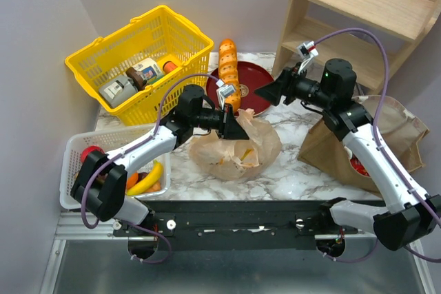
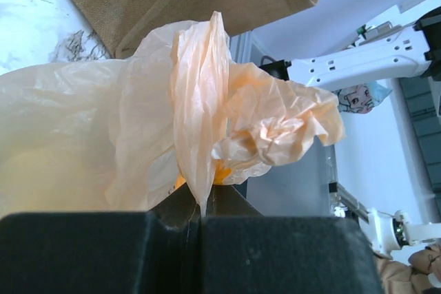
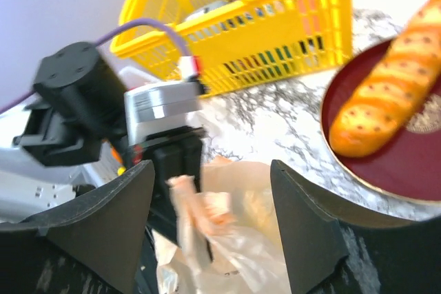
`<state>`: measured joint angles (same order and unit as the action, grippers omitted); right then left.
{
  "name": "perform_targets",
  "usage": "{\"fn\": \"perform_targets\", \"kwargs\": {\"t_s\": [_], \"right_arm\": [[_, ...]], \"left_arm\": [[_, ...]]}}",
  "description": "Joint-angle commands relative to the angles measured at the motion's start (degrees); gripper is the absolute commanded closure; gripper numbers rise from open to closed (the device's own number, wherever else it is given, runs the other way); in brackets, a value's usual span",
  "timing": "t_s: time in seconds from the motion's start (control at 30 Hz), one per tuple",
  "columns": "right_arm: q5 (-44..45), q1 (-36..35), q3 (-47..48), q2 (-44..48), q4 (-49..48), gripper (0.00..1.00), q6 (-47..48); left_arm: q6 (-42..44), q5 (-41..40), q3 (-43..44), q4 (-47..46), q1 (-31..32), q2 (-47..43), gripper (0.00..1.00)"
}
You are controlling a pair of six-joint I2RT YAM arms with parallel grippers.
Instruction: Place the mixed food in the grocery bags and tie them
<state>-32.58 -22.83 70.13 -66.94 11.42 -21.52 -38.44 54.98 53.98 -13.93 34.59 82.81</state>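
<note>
The thin plastic bag (image 1: pixel 238 149) sits mid-worktop with something orange inside. We judge that tying is in hand: our left claw (image 2: pixel 200 217) is clamped tight on a twisted strand of its rim. Our right claw (image 1: pixel 263 92) gapes wide, empty, beyond the bag. Next it needs the opposite strand. We count two bags, this one and one paper bag (image 1: pixel 324 144), plus one banana (image 1: pixel 150 178).

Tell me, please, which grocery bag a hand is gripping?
The thin tan plastic bag; the left hand pinches its gathered film, while no hand holds the brown paper bag.
</note>
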Motion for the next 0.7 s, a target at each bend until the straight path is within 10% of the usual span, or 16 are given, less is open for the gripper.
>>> {"fn": "perform_targets", "kwargs": {"t_s": [0.0,0.67], "right_arm": [[-3.6,2.0,-2.9,-3.0,1.1,0.30,-6.0],[-15.9,1.9,-15.3,-4.3,-17.8,0.42,-15.3]], "left_arm": [[8.1,-0.6,2.1,6.5,0.3,-2.5,1.00],[13.3,-3.4,3.7,10.5,0.7,-2.7,1.00]]}}
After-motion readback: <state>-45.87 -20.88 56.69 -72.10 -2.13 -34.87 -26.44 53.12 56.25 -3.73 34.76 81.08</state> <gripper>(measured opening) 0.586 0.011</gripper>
